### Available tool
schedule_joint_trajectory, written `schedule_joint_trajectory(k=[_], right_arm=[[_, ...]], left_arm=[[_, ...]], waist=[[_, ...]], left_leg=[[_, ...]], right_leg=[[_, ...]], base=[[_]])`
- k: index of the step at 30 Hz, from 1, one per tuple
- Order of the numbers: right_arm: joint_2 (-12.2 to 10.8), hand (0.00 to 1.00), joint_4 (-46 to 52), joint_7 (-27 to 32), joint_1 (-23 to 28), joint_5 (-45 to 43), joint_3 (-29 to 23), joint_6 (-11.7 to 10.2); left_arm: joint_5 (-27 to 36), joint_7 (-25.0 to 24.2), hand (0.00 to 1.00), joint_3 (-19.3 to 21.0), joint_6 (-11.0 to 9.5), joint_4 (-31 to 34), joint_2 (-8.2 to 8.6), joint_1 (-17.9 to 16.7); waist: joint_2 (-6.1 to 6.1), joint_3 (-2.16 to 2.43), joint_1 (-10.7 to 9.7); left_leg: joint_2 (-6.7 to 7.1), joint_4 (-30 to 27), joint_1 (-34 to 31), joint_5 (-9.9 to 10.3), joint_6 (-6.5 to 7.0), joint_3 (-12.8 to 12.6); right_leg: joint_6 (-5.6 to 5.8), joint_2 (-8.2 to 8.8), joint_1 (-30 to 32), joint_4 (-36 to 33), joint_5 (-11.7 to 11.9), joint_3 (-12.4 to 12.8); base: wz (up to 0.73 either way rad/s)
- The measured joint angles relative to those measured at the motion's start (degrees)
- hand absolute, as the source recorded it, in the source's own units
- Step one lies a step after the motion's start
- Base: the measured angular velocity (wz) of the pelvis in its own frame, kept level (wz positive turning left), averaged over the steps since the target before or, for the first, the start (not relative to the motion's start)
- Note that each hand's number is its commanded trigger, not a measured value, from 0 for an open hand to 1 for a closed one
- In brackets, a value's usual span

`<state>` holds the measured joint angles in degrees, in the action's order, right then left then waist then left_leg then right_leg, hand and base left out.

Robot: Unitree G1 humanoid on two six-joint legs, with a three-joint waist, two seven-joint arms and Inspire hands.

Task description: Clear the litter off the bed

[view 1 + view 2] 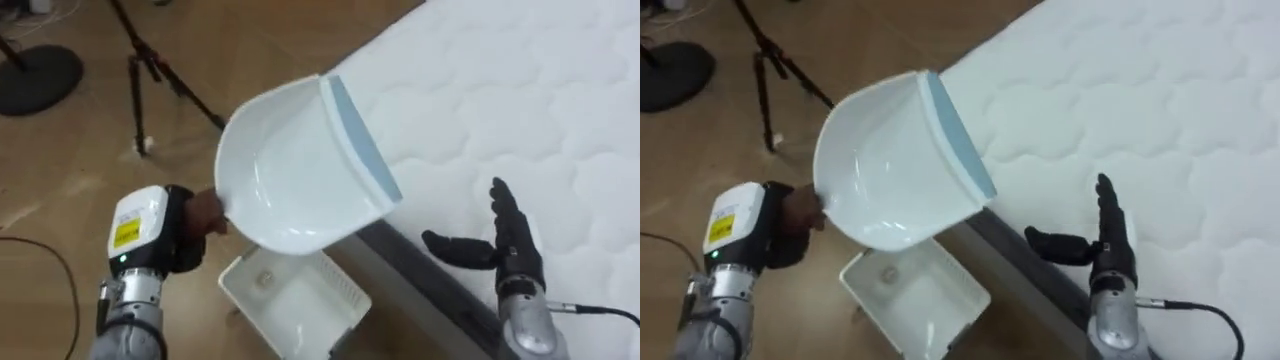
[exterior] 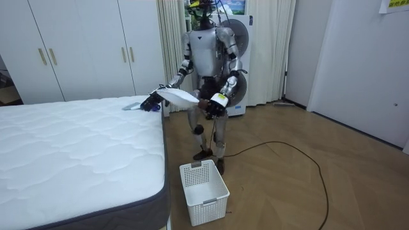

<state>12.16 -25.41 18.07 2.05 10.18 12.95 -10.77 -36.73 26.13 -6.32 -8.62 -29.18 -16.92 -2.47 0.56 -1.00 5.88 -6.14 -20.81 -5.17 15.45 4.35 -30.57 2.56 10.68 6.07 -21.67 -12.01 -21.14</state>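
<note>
A white dustpan with a grey-blue lip hangs tilted beside the mattress, its inside plain white. My left hand is shut on its handle at the lower left. Under the pan, on the floor, stands a white slotted basket, near the bed's dark side. My right hand is open over the mattress edge, fingers straight and thumb out to the left, holding nothing. In the room view I stand at the bed's corner with the dustpan over it and the basket in front of my feet.
A black tripod and a round black stand base stand on the wooden floor to my left. In the room view a small grey-blue thing lies on the mattress corner; wardrobes line the back wall.
</note>
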Motion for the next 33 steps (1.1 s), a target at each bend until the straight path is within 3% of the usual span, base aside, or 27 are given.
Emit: schedule_joint_trajectory(k=[1, 2, 3, 5, 7, 8, 10, 11, 13, 14, 16, 17, 18, 21, 23, 29, 30, 31, 32, 33], right_arm=[[0.0, 0.0, 0.1, -0.2, 0.0, -0.2, 0.1, -0.1], [0.1, 0.0, 0.2, -0.4, 0.1, -0.2, 0.3, -0.2], [0.7, 0.0, 0.2, -0.7, 0.2, 0.1, 0.2, -0.2], [1.4, 0.0, 0.7, -1.6, 1.0, 0.3, -0.8, -0.3], [1.4, 0.0, 1.9, -2.7, 2.0, -0.4, -0.9, -0.4], [1.4, 0.0, 2.4, -2.9, 2.2, -1.3, -0.9, -0.5], [1.6, 0.0, 4.3, -2.9, 2.3, -2.3, -1.1, -0.5], [1.7, 0.0, 5.4, -3.4, 2.3, -2.4, -1.3, -0.6], [1.8, 0.0, 5.9, -5.3, 2.5, -3.0, -2.2, -0.7], [1.8, 0.0, 6.3, -6.4, 2.5, -3.4, -3.3, -0.7], [1.8, 0.0, 6.7, -7.1, 2.5, -4.0, -4.1, -0.7], [1.8, 0.0, 6.7, -7.6, 2.5, -3.8, -4.2, -0.7], [1.8, 0.0, 6.8, -8.8, 2.4, -3.7, -4.1, -0.7], [1.6, 0.0, 7.4, -10.7, 2.5, -3.8, -3.7, -0.7], [1.6, 0.0, 8.4, -11.4, 2.5, -3.9, -3.4, -0.7], [1.3, 0.0, 7.8, -13.3, 5.4, -4.9, -2.5, -0.8], [1.3, 0.0, 7.3, -13.2, 6.1, -4.9, -2.5, -0.7], [1.2, 0.0, 7.1, -13.2, 6.4, -4.7, -2.5, -0.6], [1.0, 0.0, 6.3, -13.2, 6.5, -4.6, -2.8, -0.3], [0.7, 0.0, 5.2, -13.1, 6.5, -4.6, -3.1, -0.2]], left_arm=[[0.2, -0.8, 1.0, 0.0, 0.0, 0.0, 0.01, 0.0], [0.8, -2.0, 1.0, -0.1, -0.5, 0.0, 0.18, 0.2], [1.6, -2.4, 1.0, -0.7, -1.3, 0.0, 0.89, 0.9], [1.7, -2.6, 1.0, -1.0, -1.7, 0.1, 1.24, 1.1], [1.8, -2.7, 1.0, -1.8, -1.2, 0.0, 1.18, 0.8], [2.4, -2.7, 1.0, -2.4, -1.0, 0.0, 1.15, 0.4], [4.0, -2.7, 1.0, -2.9, -1.0, 0.1, 1.2, 0.2], [5.5, -2.8, 1.0, -3.0, -1.0, 0.1, 1.18, 0.2], [5.8, -2.9, 1.0, -2.8, -0.9, 0.4, 1.26, -1.3], [5.8, -3.2, 1.0, -2.8, -0.9, 0.9, 1.26, -2.8], [5.8, -3.6, 1.0, -2.7, -0.9, 0.9, 1.57, -4.4], [5.8, -4.0, 1.0, -2.7, -0.9, 1.0, 1.71, -5.1], [5.8, -4.1, 1.0, -2.6, -1.0, 1.3, 1.75, -5.9], [5.9, -4.2, 1.0, -2.5, -1.2, 1.3, 2.01, -7.3], [6.2, -4.2, 1.0, -2.5, -2.0, 1.3, 2.44, -7.3], [7.7, -4.3, 1.0, -2.8, -3.6, 0.6, 2.92, -9.1], [8.3, -4.3, 0.84, -2.7, -3.6, 0.3, 2.86, -9.5], [8.7, -4.3, 0.56, -2.6, -3.6, 0.3, 2.79, -9.9], [9.5, -4.4, 0.0, -2.5, -3.4, 0.2, 2.87, -10.3], [10.3, -4.4, 0.0, -2.5, -3.3, -0.1, 3.13, -10.4]], waist=[[-0.01, -0.03, -0.4], [-0.06, -0.1, -2.2], [0.53, -0.07, -3.3], [0.08, 0.18, -4.7], [-0.49, 0.18, -5.5], [-0.38, 0.16, -5.6], [0.36, 0.18, -5.8], [0.75, 0.02, -6.6], [1.14, 0.25, -6.8], [1.91, 0.55, -6.5], [2.66, 0.58, -5.7], [2.63, 0.66, -4.6], [2.67, 0.71, -3.5], [2.95, 1.12, -3.1], [2.86, 1.12, -3.8], [2.51, 1.02, -4.0], [2.17, 0.97, -4.0], [2.04, 0.93, -4.0], [1.77, 0.81, -4.2], [1.61, 0.73, -4.2]], left_leg=[[-0.52, -2.7, -1.7, 0.1, -0.4, 1.5], [-0.69, -6.0, -4.6, 0.6, -2.34, 3.9], [-0.68, -2.1, -7.0, -0.6, -3.29, 6.2], [-1.2, -2.5, -7.0, -1.7, -2.41, 4.9], [-1.82, -3.0, -6.0, -1.7, -2.41, 3.5], [-2.39, -3.1, -4.9, -1.7, -2.42, 2.7], [-3.12, -2.9, -4.2, -1.6, -2.55, 2.6], [-3.58, -2.7, -3.7, -1.7, -2.85, 2.4], [-3.97, -1.6, -1.7, -1.6, -4.13, 2.0], [-4.12, -0.7, -0.5, -1.2, -5.32, 3.2], [-3.62, 0.2, 1.0, -1.1, -6.21, 5.4], [-2.66, 1.6, 2.3, -1.2, -6.78, 8.2], [-1.59, 2.9, 3.4, -1.2, -7.17, 13.4], [-0.5, 5.1, 5.3, -1.3, -7.8, 21.4], [-0.15, 5.5, 5.5, -1.3, -7.9, 23.5], [-0.07, 7.4, 7.8, -1.3, -7.96, 22.3], [0.0, 7.4, 7.8, -1.3, -7.95, 21.9], [0.05, 7.4, 7.8, -1.3, -7.95, 21.9], [0.25, 7.4, 7.8, -1.3, -7.93, 21.9], [0.66, 7.4, 7.8, -1.3, -7.9, 21.9]], right_leg=[[0.1, -0.78, -0.7, 2.1, 0.4, 1.4], [0.25, -1.39, -1.3, 4.3, 0.5, 5.2], [0.47, -2.06, -0.3, 4.1, 0.4, 7.4], [1.35, -1.92, 1.2, 2.9, 0.4, 8.4], [1.38, -2.0, 1.1, 3.2, 0.5, 7.2], [1.11, -2.52, 0.9, 4.2, 1.2, 6.4], [0.75, -3.61, 0.2, 5.2, 2.3, 7.3], [0.64, -4.09, 0.2, 5.2, 2.4, 7.8], [0.47, -4.94, 0.6, 4.8, 2.4, 9.9], [0.16, -5.98, 0.9, 4.7, 2.6, 11.6], [-0.4, -7.56, 1.2, 4.4, 2.8, 14.3], [-0.81, -8.48, 2.2, 3.2, 2.7, 17.3], [-1.06, -9.68, 3.1, 2.4, 2.8, 20.3], [-1.72, -12.04, 3.6, 1.6, 3.0, 24.8], [-1.89, -12.82, 4.2, 1.0, 3.1, 26.6], [-2.14, -13.59, 4.0, 0.7, 3.3, 28.9], [-2.12, -13.59, 4.1, 0.7, 3.3, 29.2], [-2.12, -13.6, 4.1, 0.7, 3.3, 29.5], [-1.94, -13.59, 4.1, 0.6, 3.2, 30.0], [-1.76, -13.35, 4.3, 0.3, 3.1, 30.5]], base=[[-0.87], [-0.43], [-0.39], [-0.45], [-0.52], [-0.71], [-0.56], [-0.34], [-0.62], [-0.91], [-0.99], [-1.29], [-1.31], [-0.89], [-0.44], [-0.24], [-0.08], [-0.06], [-0.08], [-0.07]])
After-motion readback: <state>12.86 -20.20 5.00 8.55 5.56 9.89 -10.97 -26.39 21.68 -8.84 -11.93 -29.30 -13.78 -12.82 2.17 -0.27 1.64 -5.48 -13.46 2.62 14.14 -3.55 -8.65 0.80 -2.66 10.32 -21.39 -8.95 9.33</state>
